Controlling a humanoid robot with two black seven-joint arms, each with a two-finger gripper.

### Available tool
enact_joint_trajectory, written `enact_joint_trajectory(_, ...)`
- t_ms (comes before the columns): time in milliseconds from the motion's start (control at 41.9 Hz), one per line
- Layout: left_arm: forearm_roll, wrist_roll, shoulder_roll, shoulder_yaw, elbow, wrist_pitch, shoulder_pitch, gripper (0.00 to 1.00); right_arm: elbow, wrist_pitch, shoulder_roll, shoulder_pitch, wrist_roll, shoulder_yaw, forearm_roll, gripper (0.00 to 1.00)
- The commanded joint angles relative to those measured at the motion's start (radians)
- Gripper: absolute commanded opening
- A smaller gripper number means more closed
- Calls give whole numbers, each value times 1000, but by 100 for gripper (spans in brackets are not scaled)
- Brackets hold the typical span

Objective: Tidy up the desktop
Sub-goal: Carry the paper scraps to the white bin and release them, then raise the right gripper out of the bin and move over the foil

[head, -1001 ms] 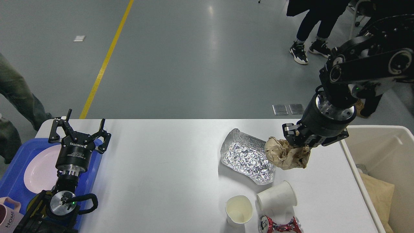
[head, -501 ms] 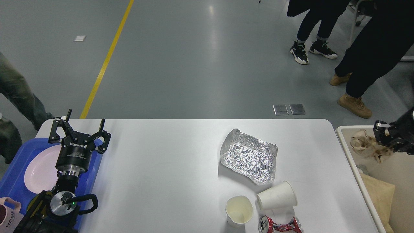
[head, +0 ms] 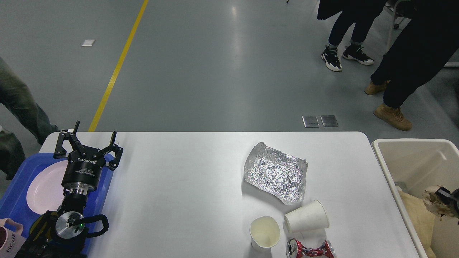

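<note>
Left pincer (head: 88, 147) above desktop (head: 186, 193) edge

Glossy grey floor (head: 222, 64), yellow line (head: 116, 68)

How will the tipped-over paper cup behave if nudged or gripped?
The tipped paper cup lies on its side on the desktop, so a nudge would probably roll it in an arc. It looks thin-walled and empty: likely light and easily crushed.

We find the desk (head: 179, 186) open through its middle and left; crumpled foil (head: 275, 172), two cups (head: 265, 232) (head: 307, 216) and a crushed can (head: 310, 249) lie right of its middle.
</note>
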Motion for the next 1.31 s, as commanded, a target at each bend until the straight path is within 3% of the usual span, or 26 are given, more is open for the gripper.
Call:
enact_joint_trajectory(0,0,0,0,0,0,0,0,97,-150,-86,109,-140,1,16,10,0)
enact_joint_trajectory(215,0,0,0,0,0,0,0,97,-267,-180,208,-258,1,29,12,0)
enact_joint_trajectory(691,0,0,0,0,0,0,0,97,-267,-189,227,-278,1,29,12,0)
enact_joint_trajectory(715,0,0,0,0,0,0,0,97,-267,-191,227,-278,1,25,12,3)
enact_joint_trajectory(739,0,0,0,0,0,0,0,97,-267,-194,227,-280,1,24,12,18)
enact_joint_trajectory(763,0,0,0,0,0,0,0,97,-267,-209,224,-278,1,24,12,52)
enact_joint_trajectory(787,0,0,0,0,0,0,0,97,-267,-238,224,-277,1,21,12,77)
enact_joint_trajectory(835,0,0,0,0,0,0,0,97,-266,-273,226,-277,1,19,12,97)
enact_joint_trajectory(1288,0,0,0,0,0,0,0,97,-244,-301,217,-264,1,21,10,100)
